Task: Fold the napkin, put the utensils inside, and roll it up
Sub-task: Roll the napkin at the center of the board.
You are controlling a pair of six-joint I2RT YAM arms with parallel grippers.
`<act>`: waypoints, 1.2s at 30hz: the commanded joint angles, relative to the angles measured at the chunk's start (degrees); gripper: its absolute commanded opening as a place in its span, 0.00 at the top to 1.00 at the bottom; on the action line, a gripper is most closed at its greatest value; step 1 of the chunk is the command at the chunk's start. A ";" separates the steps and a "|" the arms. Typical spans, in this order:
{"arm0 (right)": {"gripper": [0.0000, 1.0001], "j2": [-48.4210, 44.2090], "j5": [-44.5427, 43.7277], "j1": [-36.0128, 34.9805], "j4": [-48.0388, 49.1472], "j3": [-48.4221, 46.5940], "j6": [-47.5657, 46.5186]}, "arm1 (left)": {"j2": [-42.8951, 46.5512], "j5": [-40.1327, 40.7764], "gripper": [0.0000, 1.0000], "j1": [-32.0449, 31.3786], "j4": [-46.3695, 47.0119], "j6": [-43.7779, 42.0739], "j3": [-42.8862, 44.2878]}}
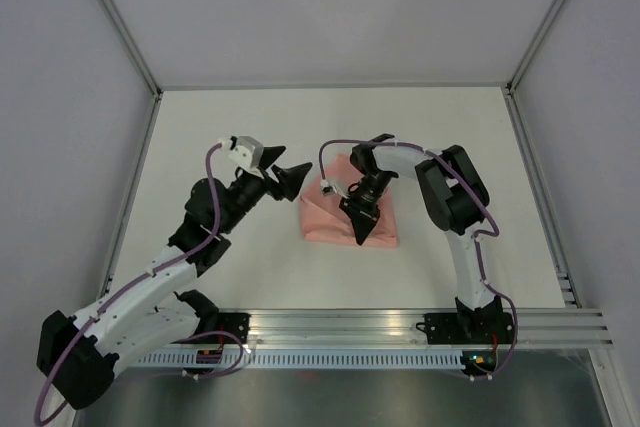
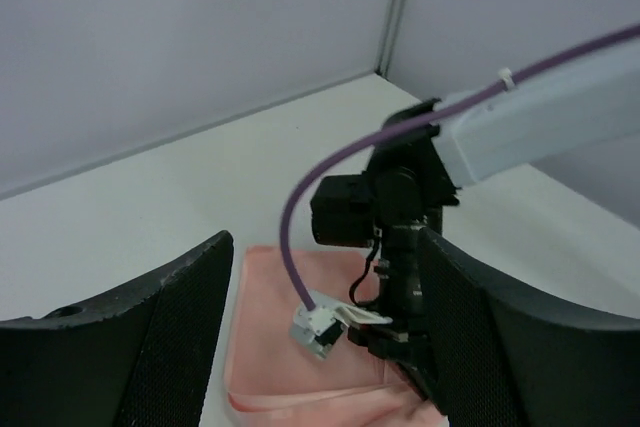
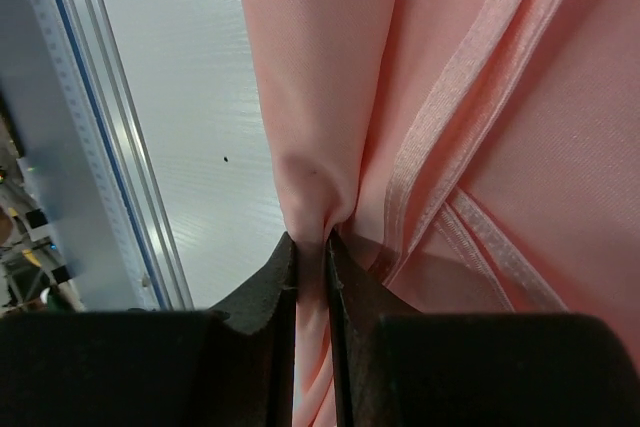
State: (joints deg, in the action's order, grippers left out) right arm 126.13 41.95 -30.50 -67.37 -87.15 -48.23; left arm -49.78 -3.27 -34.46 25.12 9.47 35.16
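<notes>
The pale pink napkin [image 1: 330, 222] lies folded into a small pad in the middle of the table. My right gripper [image 1: 362, 232] is over its near right part and is shut on a pinched fold of the napkin [image 3: 320, 97]; the hemmed edges run beside the fingers [image 3: 265, 292]. My left gripper [image 1: 290, 179] is open and empty, just left of the napkin's far corner. The left wrist view shows the napkin [image 2: 270, 327] between its two fingers [image 2: 170, 337], with the right arm's wrist above it. No utensils are in view.
A metal rail [image 1: 400, 325] runs along the table's near edge and shows in the right wrist view [image 3: 100, 147]. Grey walls enclose the table on the far side, left and right. The right arm's purple cable [image 2: 300, 217] loops over the napkin.
</notes>
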 commanded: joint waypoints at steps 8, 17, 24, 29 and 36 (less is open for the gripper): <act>0.96 12.83 -11.72 0.71 -1.18 -7.67 -1.96 | -14.62 11.61 0.22 -20.54 -5.44 -24.32 1.23; 0.97 16.08 -11.19 1.41 -3.73 -11.37 -1.87 | -28.07 15.13 0.20 -28.91 -7.10 -35.21 2.11; 0.98 16.26 -11.02 1.58 -2.76 -10.76 -1.26 | -37.66 18.30 0.11 -33.66 -1.23 -43.13 1.67; 0.99 16.17 -11.10 1.76 -2.15 -9.88 -1.34 | -41.18 18.47 0.04 -33.66 2.82 -48.13 1.76; 1.00 16.17 -10.40 2.20 -1.88 -9.35 -1.43 | -46.10 16.72 0.19 -33.48 2.39 -48.76 2.99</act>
State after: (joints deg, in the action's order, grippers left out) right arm 137.82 43.86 -28.84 -82.81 -98.45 -47.11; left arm -94.13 13.50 -67.94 25.02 -36.05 36.38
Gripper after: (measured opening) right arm 0.185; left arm 0.829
